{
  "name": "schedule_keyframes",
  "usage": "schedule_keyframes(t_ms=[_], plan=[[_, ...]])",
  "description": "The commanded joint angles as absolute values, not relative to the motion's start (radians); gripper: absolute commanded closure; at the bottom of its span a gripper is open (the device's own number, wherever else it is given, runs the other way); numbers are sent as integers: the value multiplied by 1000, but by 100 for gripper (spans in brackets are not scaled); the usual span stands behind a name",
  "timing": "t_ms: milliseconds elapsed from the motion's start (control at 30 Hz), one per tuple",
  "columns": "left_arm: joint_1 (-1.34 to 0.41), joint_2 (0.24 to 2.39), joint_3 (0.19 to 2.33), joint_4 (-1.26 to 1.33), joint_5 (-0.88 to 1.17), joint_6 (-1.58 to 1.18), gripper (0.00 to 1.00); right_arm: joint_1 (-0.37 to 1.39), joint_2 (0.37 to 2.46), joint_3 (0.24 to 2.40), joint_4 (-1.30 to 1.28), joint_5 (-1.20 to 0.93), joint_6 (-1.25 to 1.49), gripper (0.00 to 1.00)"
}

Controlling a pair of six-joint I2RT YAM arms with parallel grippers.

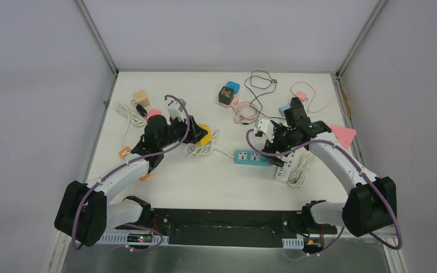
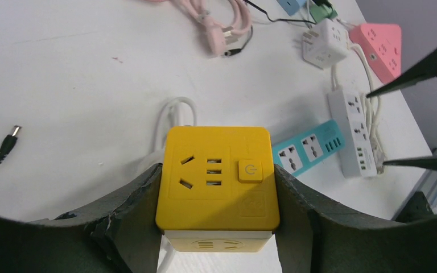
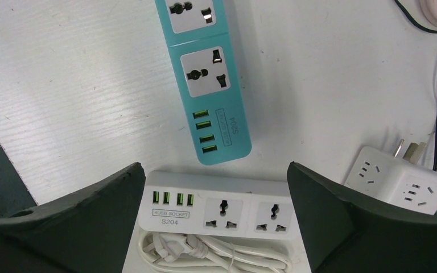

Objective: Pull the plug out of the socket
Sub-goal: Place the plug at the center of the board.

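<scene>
A yellow cube socket [image 2: 216, 187] sits between the dark fingers [image 2: 131, 210] of my left gripper [image 2: 216, 170], which is shut on its two sides. In the top view this gripper [image 1: 196, 132] and the yellow socket [image 1: 206, 134] are left of centre. None of the cube's visible faces holds a plug, so the plug is hidden or out of view. My right gripper [image 3: 213, 168] is open over a white power strip [image 3: 222, 207] without touching it, and shows in the top view [image 1: 280, 153] right of centre.
A teal power strip [image 3: 205, 74] lies just beyond the white one, and a white cube adapter [image 3: 398, 185] lies to the right. A pink triangular socket [image 1: 343, 135], a pink cable [image 1: 244, 111], a black cable [image 1: 262, 82], small cube adapters [image 1: 227, 92] and a wooden-coloured cube [image 1: 141, 98] are spread across the back.
</scene>
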State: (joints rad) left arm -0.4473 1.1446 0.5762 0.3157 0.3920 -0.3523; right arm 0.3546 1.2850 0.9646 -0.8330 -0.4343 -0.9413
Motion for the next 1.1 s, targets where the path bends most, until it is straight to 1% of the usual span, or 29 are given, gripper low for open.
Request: schedule_keyframes(t_ms=[0,100,267,433,500,600,833,867,967,1067], plan=[[-362,1128,539,456,397,-484,100,347,1253,960,-826,-460,-945,0],[-283,1153,510,527,439,-567,100,344,1254,959,-824,-461,-945,0],[-136,1215,488,561,438,-732,100,344,1259,957,-822,-461,-945,0],[-16,1265,463,589,422,-863,100,342,1263,956,-821,-459,-945,0],[11,1269,451,574,382,-908,100,342,1265,956,-820,-457,-945,0],[35,1254,451,448,256,-968,100,342,1269,956,-819,-455,-943,0],[43,1129,531,-52,-144,-1080,100,342,1273,954,-818,-454,-943,0],[43,1110,541,-121,-197,-1100,98,342,1273,954,-816,-454,-943,0],[43,1078,553,-222,-298,-1135,96,342,1274,954,-816,-455,-943,0],[46,1076,554,-235,-332,-1157,95,342,1272,954,-816,-457,-942,0]])
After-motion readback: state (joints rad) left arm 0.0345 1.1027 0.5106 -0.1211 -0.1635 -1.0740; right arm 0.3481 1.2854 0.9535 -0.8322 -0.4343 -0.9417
